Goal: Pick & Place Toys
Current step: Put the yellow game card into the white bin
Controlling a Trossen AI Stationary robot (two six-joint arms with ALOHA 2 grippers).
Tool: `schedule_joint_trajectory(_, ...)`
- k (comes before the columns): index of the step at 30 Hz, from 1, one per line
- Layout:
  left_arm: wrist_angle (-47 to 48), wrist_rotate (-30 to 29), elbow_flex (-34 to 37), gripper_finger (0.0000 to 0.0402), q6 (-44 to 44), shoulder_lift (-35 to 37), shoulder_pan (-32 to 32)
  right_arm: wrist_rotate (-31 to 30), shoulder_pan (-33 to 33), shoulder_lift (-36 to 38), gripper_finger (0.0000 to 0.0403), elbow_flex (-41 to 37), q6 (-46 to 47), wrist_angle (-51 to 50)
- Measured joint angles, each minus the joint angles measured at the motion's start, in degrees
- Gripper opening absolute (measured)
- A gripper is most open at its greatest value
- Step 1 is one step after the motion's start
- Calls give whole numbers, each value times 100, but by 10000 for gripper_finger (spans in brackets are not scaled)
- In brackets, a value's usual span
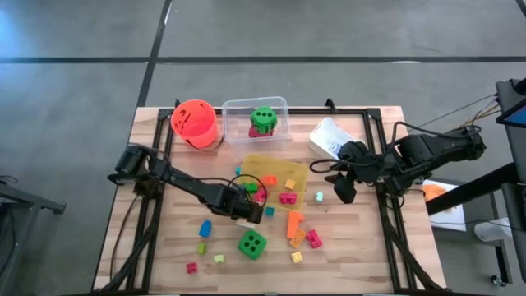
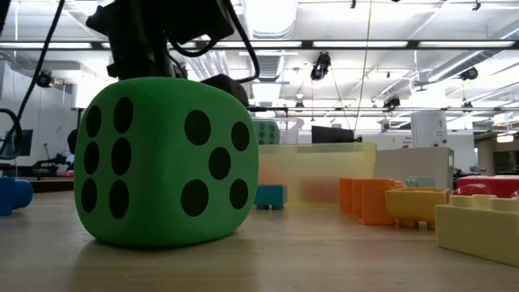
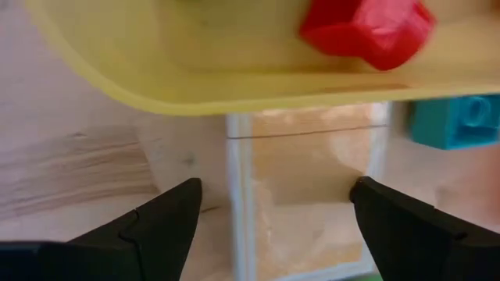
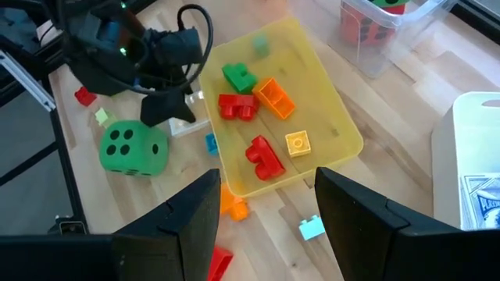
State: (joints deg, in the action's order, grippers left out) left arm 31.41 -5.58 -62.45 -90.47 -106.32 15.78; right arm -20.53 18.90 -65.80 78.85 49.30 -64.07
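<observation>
My left gripper (image 1: 246,212) is low over the table just off the near left corner of the yellow tray (image 1: 271,164), pointing steeply down and open. Its fingers stand on either side of a small clear, pale rectangular piece (image 3: 305,187) lying flat on the wood; I cannot tell whether they touch it. A big green dotted die (image 1: 252,243) rests on the table just nearer than the gripper. Red (image 4: 237,105), green (image 4: 238,76), orange (image 4: 273,97) and yellow (image 4: 297,144) blocks lie in the tray. My right gripper (image 1: 345,185) hangs open, raised at the tray's right, with nothing in it.
An orange bucket (image 1: 196,123), a clear bin (image 1: 283,107) holding a green die (image 1: 263,119), and a white tray (image 1: 329,136) stand at the far side. Loose blocks lie on the near half: blue (image 1: 205,228), orange (image 1: 294,224), pink (image 1: 313,238), yellow (image 1: 297,256).
</observation>
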Motion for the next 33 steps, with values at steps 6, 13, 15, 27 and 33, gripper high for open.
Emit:
schedule_joint_trajectory(6, -12, 2, 12, 326, 47, 0, -1, 0, -2, 0, 202, 0, -1, -1)
schedule_joint_trajectory(13, 637, 392, 76, 326, -383, 40, -3, 0, -1, 0, 202, 0, -2, 3)
schedule_joint_trajectory(15, 905, 448, 69, 326, -537, 48, 11, 1, 0, 0, 202, 0, -2, 2)
schedule_joint_trajectory(27, 1239, 591, 69, 326, -630, 112, 52, 19, 0, 2, 202, 0, -34, -2)
schedule_joint_trajectory(33, 2152, 557, 121, 326, -683, 428, 58, 119, 0, 2, 202, 0, -152, -1)
